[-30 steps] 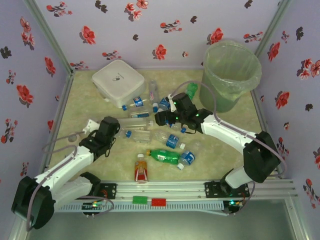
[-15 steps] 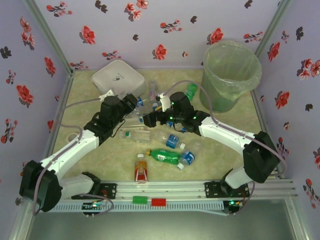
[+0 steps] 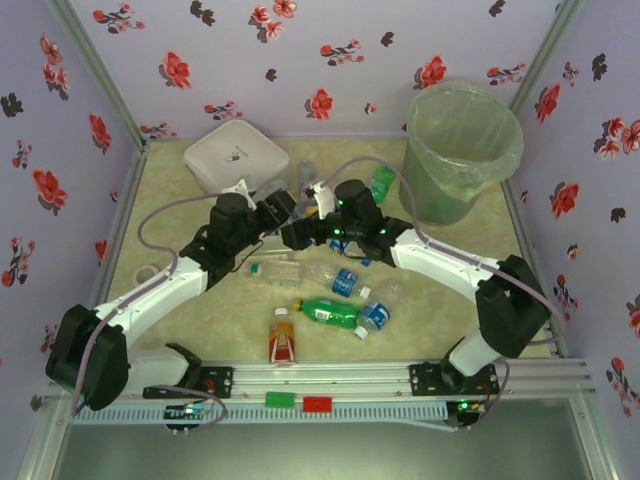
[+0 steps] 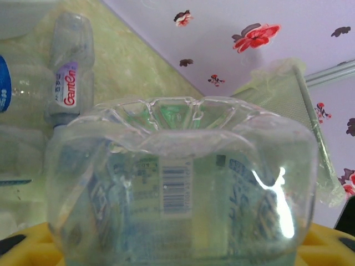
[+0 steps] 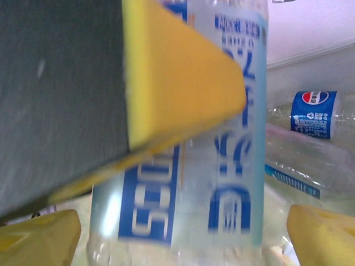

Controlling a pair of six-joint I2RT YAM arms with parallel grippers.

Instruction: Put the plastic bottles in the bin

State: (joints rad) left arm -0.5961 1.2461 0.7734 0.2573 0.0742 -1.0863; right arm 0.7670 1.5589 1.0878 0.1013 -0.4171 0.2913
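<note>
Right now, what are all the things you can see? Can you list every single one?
bin: one, grey-green with clear liner, far right corner.
white square box: one, white, far left.
green bottles: two, green, one front centre, one beside the bin.
red-orange bottle: one, red-orange, near front edge.
clear bottles: several, too jumbled to count, blue labels, table's middle.
table: one, pale green, underneath everything.
walls: lilac with red flowers, all around.
left arm: one, white and black, near left; left jaws half open around a squashed clear bottle.
right arm: one, white and black, near right; right jaws open around a blue-labelled bottle.
</note>
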